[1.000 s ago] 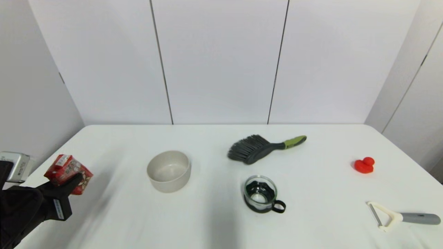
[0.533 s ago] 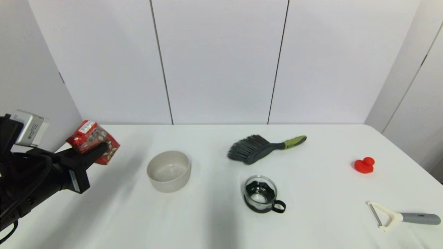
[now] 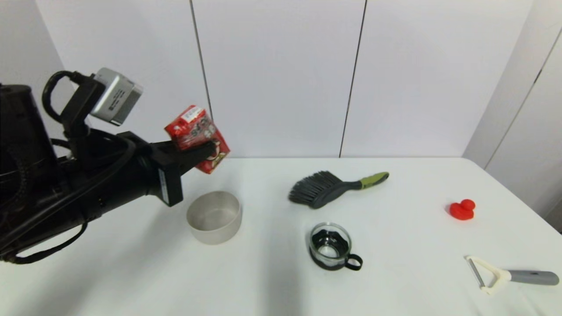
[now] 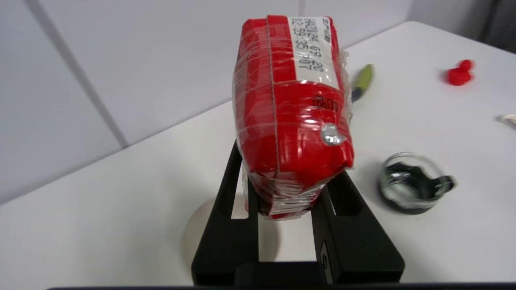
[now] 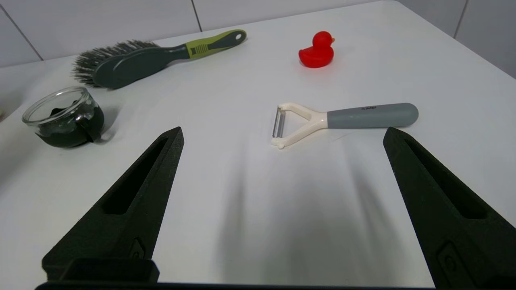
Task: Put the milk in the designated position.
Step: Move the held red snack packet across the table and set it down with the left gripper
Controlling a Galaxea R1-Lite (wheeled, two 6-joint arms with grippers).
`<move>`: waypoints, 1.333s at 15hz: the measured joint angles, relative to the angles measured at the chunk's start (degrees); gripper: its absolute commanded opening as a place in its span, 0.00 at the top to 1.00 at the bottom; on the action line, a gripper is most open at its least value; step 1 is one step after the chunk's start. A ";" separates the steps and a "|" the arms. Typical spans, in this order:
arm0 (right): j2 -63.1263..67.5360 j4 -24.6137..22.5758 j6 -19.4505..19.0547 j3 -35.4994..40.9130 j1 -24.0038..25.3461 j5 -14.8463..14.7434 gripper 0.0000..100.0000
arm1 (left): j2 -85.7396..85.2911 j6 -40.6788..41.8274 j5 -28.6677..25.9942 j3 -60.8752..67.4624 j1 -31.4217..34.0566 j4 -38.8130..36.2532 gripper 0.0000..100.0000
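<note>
The milk (image 3: 197, 138) is a small red carton with cartoon print and a white label, tilted and held high in the air above the beige bowl (image 3: 214, 216). My left gripper (image 3: 199, 151) is shut on it. In the left wrist view the carton (image 4: 292, 117) sits clamped between the two black fingers (image 4: 229, 189), with the bowl partly hidden beneath them. My right gripper (image 5: 282, 135) is open with nothing between its fingers, low over the right front of the table near the peeler (image 5: 342, 119). The designated position carries no mark on the white tabletop (image 3: 131, 272).
A dark brush with a green handle (image 3: 336, 188) lies at mid-back. A glass cup with a dark insert (image 3: 331, 245) stands in the middle. A red rubber duck (image 3: 462, 210) and the peeler (image 3: 509, 274) are at the right.
My left arm has lifted the milk up and to the right, from low at the table's left edge to high above the bowl. Everything on the table stayed put.
</note>
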 measured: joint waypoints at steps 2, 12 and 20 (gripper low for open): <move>0.00 0.00 -0.01 0.00 0.00 0.04 0.00 | 4.30 -0.05 -0.01 -5.56 -4.08 0.09 1.00; 0.00 0.00 0.00 0.00 0.00 0.04 0.00 | 30.51 -4.68 9.68 -36.79 -13.79 0.30 1.00; 0.00 0.00 0.00 0.00 0.00 0.04 0.00 | 40.44 -13.00 38.66 -44.79 -14.86 12.26 1.00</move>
